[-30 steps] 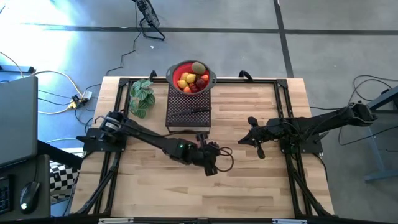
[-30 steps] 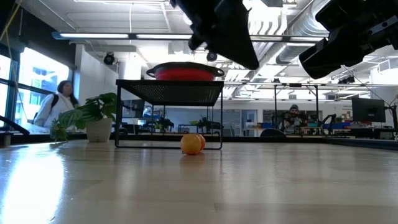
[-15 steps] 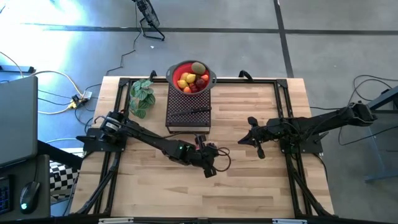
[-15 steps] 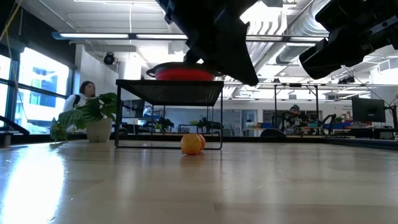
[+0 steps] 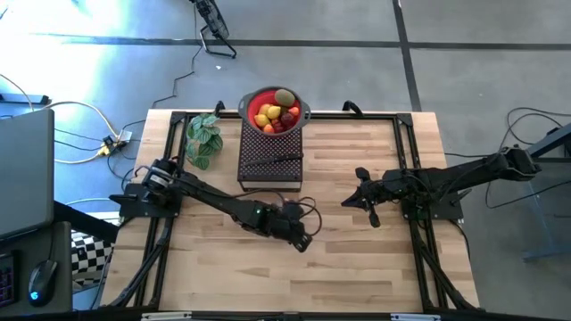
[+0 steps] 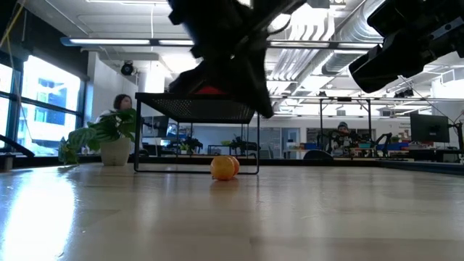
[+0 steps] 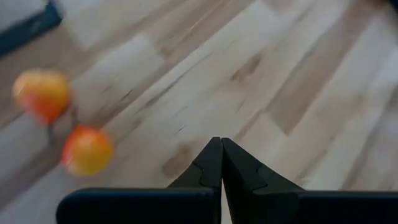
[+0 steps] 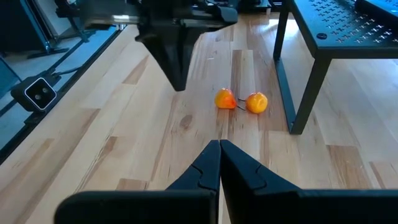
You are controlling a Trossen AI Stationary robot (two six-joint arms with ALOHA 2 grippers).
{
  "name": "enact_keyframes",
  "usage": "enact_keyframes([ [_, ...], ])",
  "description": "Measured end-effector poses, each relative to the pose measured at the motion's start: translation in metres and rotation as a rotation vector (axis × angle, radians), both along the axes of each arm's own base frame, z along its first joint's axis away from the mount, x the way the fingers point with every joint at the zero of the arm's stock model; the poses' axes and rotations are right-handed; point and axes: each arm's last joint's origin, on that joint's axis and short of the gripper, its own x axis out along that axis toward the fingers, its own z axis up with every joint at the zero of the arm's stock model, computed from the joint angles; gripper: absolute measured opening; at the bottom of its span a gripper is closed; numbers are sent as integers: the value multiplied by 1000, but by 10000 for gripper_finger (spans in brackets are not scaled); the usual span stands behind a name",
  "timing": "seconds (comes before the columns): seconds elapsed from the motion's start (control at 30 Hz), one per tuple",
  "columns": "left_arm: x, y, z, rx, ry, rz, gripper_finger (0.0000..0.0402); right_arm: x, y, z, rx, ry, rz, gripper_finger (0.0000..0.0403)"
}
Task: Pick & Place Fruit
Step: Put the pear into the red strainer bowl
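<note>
Two small orange fruits [image 8: 225,98] [image 8: 256,102] lie side by side on the wooden table by the near leg of a black mesh rack [image 5: 268,147]; the left wrist view shows them too [image 7: 87,149]. More fruit [image 5: 272,113] fills a red bowl [image 5: 246,105] at the rack's far end. My left gripper [image 7: 216,142] is shut and empty. It slants down above the table, nearer the front edge than the two fruits, and shows as a dark wedge [image 8: 177,81] in the right wrist view. My right gripper [image 8: 219,144] waits shut, right of centre.
A black-handled knife [image 5: 272,160] lies on the rack's mesh top. A green leafy plant [image 5: 203,138] stands to the left of the rack. Black frame rails [image 5: 406,143] run along the table's sides. Bare wood lies between the two grippers and toward the front edge.
My left gripper has rolled about its own pointing line and sunk a little toward the table, staying shut. The two orange fruits have not moved. A person in the room behind has walked toward the rack.
</note>
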Motion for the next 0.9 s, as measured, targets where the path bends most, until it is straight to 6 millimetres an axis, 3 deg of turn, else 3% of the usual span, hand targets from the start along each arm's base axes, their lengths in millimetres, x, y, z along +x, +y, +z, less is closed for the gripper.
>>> enact_keyframes([
  [0.27,-7,-1,-5,-107,45,156,0,0,0,0,-4,-1,2,2],
  [0.53,-10,-12,-5,-174,36,195,0,0,0,0,-11,-2,1,2],
  [0.9,-10,-12,-5,-226,47,205,0,0,0,0,-32,-6,10,2],
])
